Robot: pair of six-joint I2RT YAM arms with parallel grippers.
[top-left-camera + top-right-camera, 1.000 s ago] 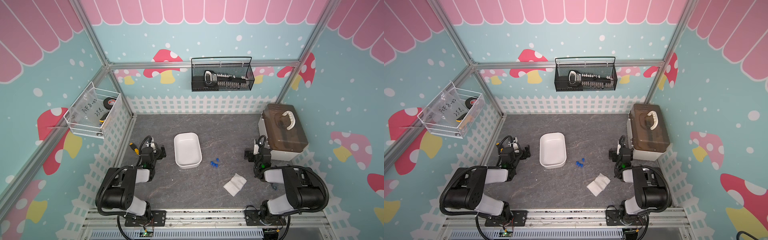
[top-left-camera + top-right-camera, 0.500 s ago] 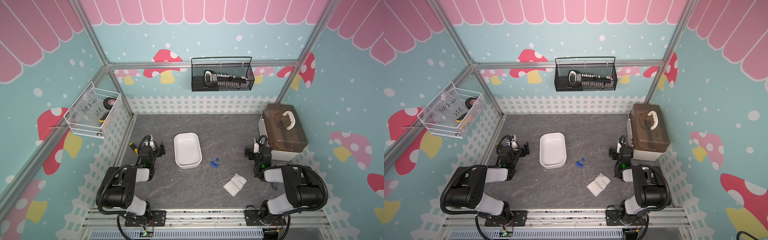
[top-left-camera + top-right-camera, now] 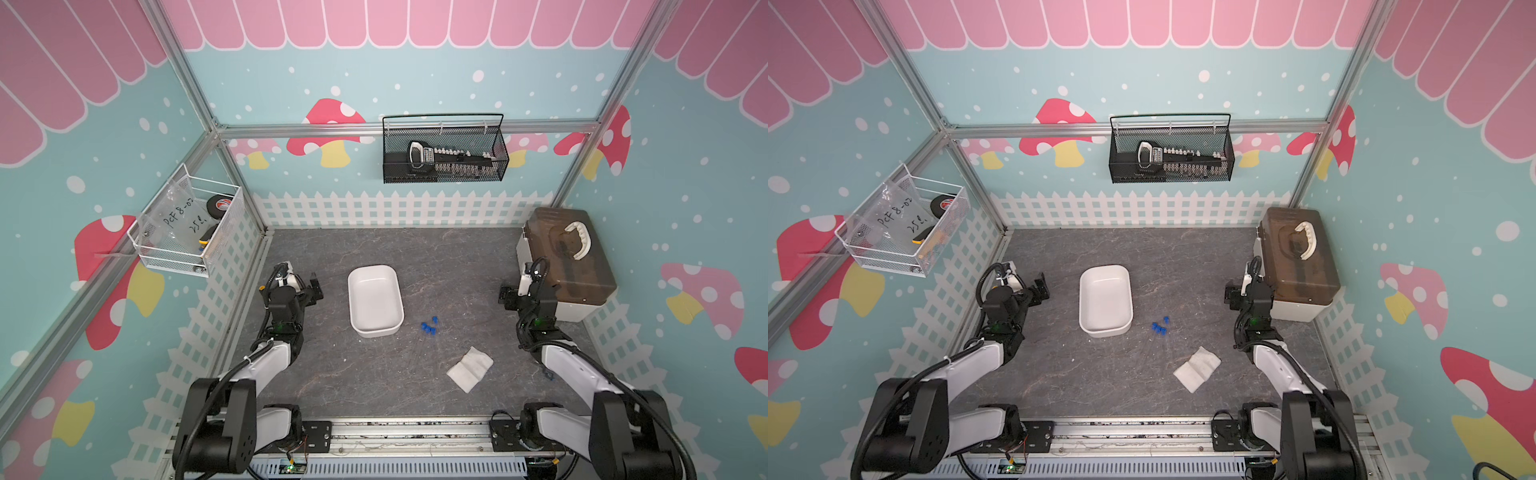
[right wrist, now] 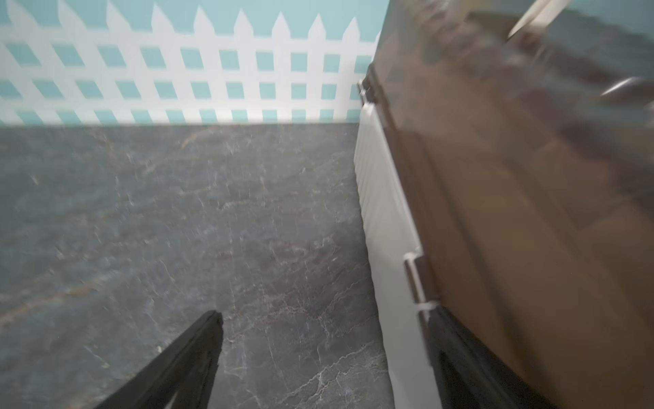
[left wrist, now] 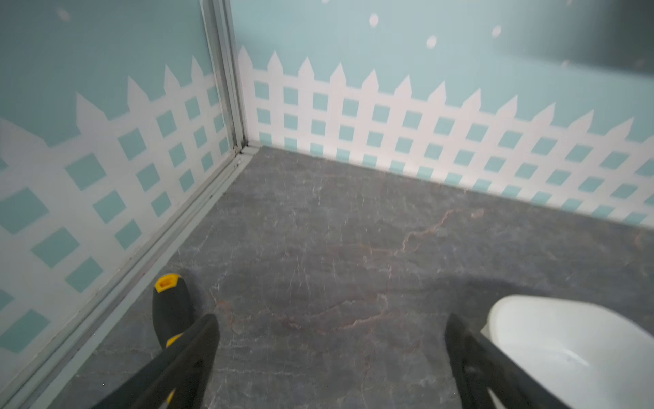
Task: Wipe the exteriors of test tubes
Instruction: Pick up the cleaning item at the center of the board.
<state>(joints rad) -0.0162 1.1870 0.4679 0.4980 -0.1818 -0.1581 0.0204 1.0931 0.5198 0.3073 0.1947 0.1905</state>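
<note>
since the earlier frames the left claw (image 5: pixel 331 320) had shifted slightly beside the white tray (image 3: pixel 376 331), both claws had risen and nothing on the floor (image 3: pixel 374 395) had changed place. both claws were released, jaws spread wide with only bare grey floor between them, and neither held anything. the left claw hung beside the tray on the side away from the test tubes (image 3: pixel 428 326), with a yellow-and-black screwdriver (image 5: pixel 170 311) lying just past one finger. the right claw sat well apart from the tray on the tubes' side, close against a brown-lidded box (image 3: pixel 565 266). the test tubes lay loose on the floor just beside the tray's near corner, blue caps bunched toward the tray and the clear bodies, faint in both top views, running away from it. a folded white cloth (image 3: pixel 470 369) lay near them, farther from the tray and not touching them. the tray itself held nothing. by my reading the wiping had not begun: no tube was lifted, the cloth was untouched, and every tube was left to do.
</note>
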